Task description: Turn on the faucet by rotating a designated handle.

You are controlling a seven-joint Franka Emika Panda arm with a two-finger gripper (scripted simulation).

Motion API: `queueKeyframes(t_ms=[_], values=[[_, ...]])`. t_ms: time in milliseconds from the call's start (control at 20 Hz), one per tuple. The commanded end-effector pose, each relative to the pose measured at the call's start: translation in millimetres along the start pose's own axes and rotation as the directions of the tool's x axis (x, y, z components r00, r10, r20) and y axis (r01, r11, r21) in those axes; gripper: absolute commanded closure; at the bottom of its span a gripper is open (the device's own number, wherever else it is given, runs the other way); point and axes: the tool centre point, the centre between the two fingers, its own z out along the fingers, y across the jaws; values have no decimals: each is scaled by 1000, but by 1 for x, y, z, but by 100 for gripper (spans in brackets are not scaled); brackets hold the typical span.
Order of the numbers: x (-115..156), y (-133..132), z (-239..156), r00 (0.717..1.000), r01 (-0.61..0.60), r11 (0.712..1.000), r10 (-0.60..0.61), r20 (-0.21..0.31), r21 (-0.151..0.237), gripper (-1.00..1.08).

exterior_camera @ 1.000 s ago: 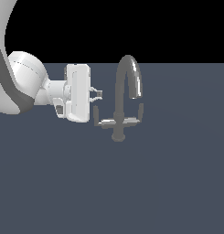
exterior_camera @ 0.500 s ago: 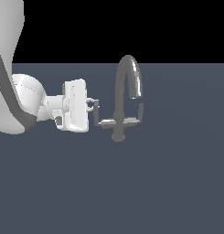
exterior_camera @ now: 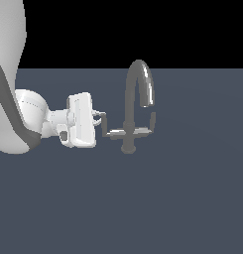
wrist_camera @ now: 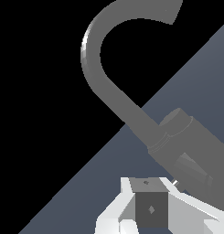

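The grey faucet (exterior_camera: 139, 74) stands on the dark floor, with its gooseneck spout opening toward the exterior view's right. The handle (exterior_camera: 112, 133) branches from the stem toward the exterior view's left, its bent tip pointing up. The matching lever (exterior_camera: 147, 129) lies under the outlet. My gripper (exterior_camera: 99, 119) reaches in from the exterior view's left, and its fingertips sit right at the handle's bent tip. The fingers look shut together and hold nothing. The wrist view shows the spout (wrist_camera: 93, 59) and stem close ahead of my gripper (wrist_camera: 151, 208).
The white arm (exterior_camera: 24, 119) fills the exterior view's left side. The flat dark grey floor (exterior_camera: 182, 198) stretches around the faucet, with a black background behind it. No other objects show.
My gripper has dropped lower and tilted slightly, bringing its fingertips down to the handle's bent tip. The faucet's levers show no clear turn.
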Motion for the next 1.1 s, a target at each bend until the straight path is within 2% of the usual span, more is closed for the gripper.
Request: queueKeyframes(t_ms=[0,150,950,1050], values=[[-1,0,0,1000,4,1000,-4,0,2,108],[0,0,0,1000,3,1000,-3,0,2,108],[42,20,4,1000,4,1000,-4,0,2,108],[35,20,3,1000,5,1000,-5,8,3,108]])
